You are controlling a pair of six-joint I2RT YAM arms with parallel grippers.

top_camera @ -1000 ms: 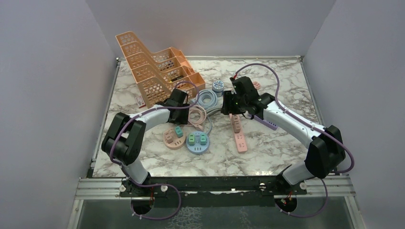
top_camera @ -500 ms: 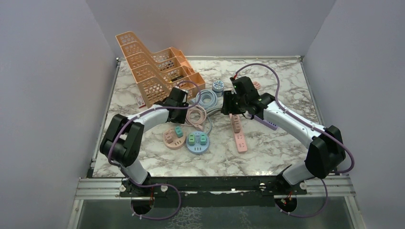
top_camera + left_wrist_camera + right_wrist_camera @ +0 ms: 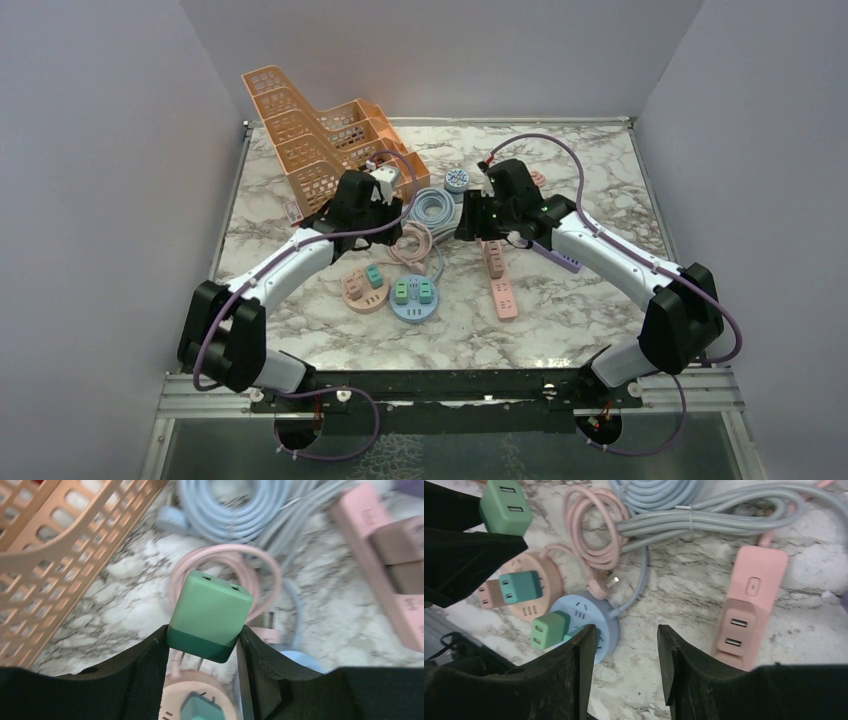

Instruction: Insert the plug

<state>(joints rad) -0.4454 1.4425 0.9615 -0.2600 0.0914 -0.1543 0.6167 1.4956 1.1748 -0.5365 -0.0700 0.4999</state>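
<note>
My left gripper (image 3: 202, 650) is shut on a green plug (image 3: 210, 611), whose two metal prongs point down between the fingers. It hangs in the air above a pink round socket hub (image 3: 172, 700) that holds a teal plug (image 3: 197, 707). The right wrist view also shows the green plug (image 3: 504, 505), the pink hub (image 3: 541, 567) and a blue round hub (image 3: 596, 617) with a green plug (image 3: 549, 629) in it. My right gripper (image 3: 626, 655) is open and empty above bare marble, right of the blue hub. In the top view the left gripper (image 3: 375, 195) is by the orange basket and the right gripper (image 3: 470, 222) is mid-table.
An orange tiered basket (image 3: 320, 150) stands at the back left. A blue-grey cable coil (image 3: 432, 208) and a pink cable coil (image 3: 412, 240) lie between the arms. A pink power strip (image 3: 503, 295) and a purple strip (image 3: 562, 262) lie to the right.
My left arm has stretched out and its gripper has risen and moved back toward the basket. The right gripper has shifted slightly left.
</note>
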